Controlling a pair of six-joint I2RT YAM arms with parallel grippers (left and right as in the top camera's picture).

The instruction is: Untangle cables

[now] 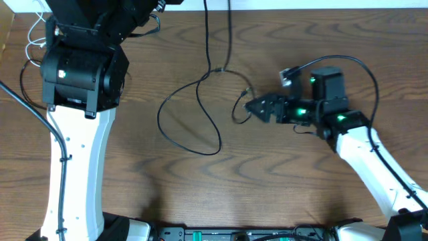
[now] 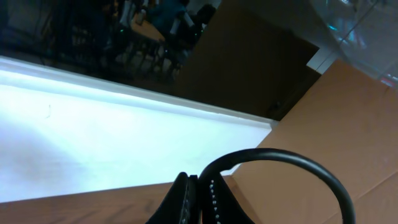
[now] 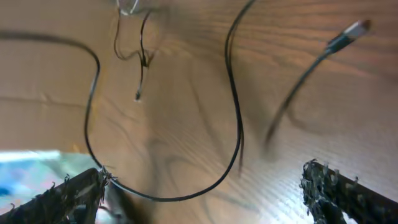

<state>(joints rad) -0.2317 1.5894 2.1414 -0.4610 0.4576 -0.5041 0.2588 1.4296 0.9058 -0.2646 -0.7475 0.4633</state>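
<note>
I see thin black cables (image 1: 159,119) lying partly on the worktop, near its middle, and partly held up by my left gripper. Two strands come down from the far edge and meet. From there one sweeps out into a wide open loop (image 3: 163,198). A shorter strand curls off to the right and ends in a small plug (image 1: 250,90). My right wrist view shows another plug, silver-tipped (image 3: 356,27).

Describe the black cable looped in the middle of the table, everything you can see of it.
The black cable is a thin, flexible-looking cord lying partly on the wooden table and partly held up by my left gripper. It forms one wide open loop and crosses itself near the top, and two strands run off the far edge. A short end with a small plug curls toward the open right gripper; the gripper is not touching it.
</note>
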